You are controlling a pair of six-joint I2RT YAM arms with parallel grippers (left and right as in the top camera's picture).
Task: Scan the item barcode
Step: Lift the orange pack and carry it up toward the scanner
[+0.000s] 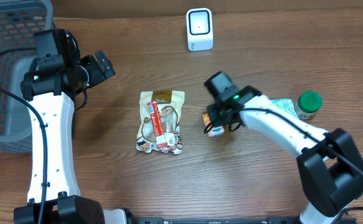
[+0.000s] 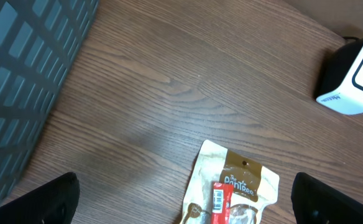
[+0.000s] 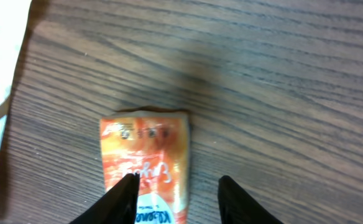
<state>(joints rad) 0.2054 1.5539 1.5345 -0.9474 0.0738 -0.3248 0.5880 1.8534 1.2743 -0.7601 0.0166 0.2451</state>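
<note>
A small orange packet (image 1: pixel 214 128) (image 3: pixel 145 162) lies flat on the wooden table, right of centre. My right gripper (image 1: pixel 217 118) (image 3: pixel 177 186) hangs low over it, jaws partly open. The left finger (image 3: pixel 122 199) is above the packet's face and the right finger (image 3: pixel 237 202) is over bare wood beside it. Nothing is clamped. The white barcode scanner (image 1: pixel 199 29) (image 2: pixel 355 78) stands at the far edge. My left gripper (image 1: pixel 104 67) (image 2: pixel 184 202) is wide open above the table, near the basket, holding nothing.
A beige snack bag with a red stick (image 1: pixel 161 121) (image 2: pixel 234 186) lies at the table's middle. A green-lidded bottle (image 1: pixel 307 104) and a white-teal packet (image 1: pixel 284 107) sit at the right. A grey mesh basket (image 1: pixel 7 68) (image 2: pixel 20 74) fills the left.
</note>
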